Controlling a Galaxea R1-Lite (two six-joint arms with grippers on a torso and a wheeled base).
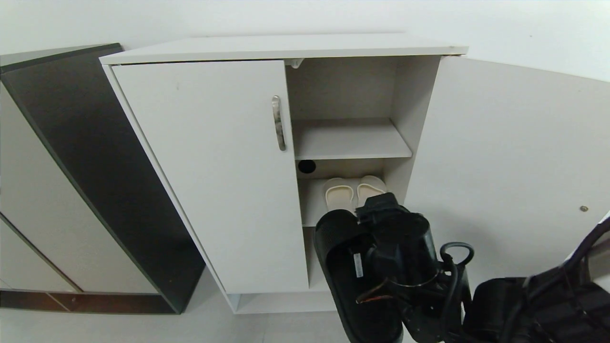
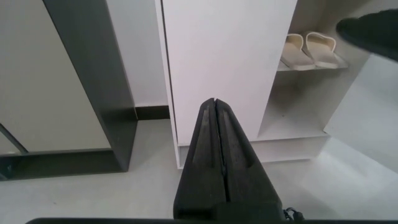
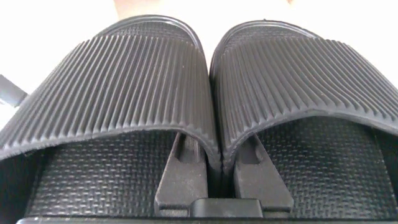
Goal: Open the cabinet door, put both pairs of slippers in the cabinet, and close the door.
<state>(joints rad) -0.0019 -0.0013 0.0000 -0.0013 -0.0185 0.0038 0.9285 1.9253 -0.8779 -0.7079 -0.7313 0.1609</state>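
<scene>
The white cabinet [image 1: 286, 47] stands with its left door [image 1: 209, 166] closed and its right door [image 1: 500, 166] swung wide open. A pair of white slippers [image 1: 355, 191] rests side by side on the middle shelf, toes inward; the white slippers [image 2: 310, 50] also show in the left wrist view. My right gripper [image 1: 376, 209] holds a pair of black slippers [image 1: 338, 257] just in front of the open compartment, below the white pair. Its fingers [image 3: 186, 177] pinch the two ribbed straps [image 3: 149, 81] together. My left gripper [image 2: 214, 109] is shut on nothing, low over the floor, facing the closed door.
A tall dark-sided cabinet [image 1: 95, 166] leans close on the left. The closed door carries a metal handle [image 1: 279, 123]. The upper shelf [image 1: 350, 140] is bare. A bottom compartment [image 2: 292, 121] lies below the white slippers. Grey floor [image 1: 143, 328] spreads in front.
</scene>
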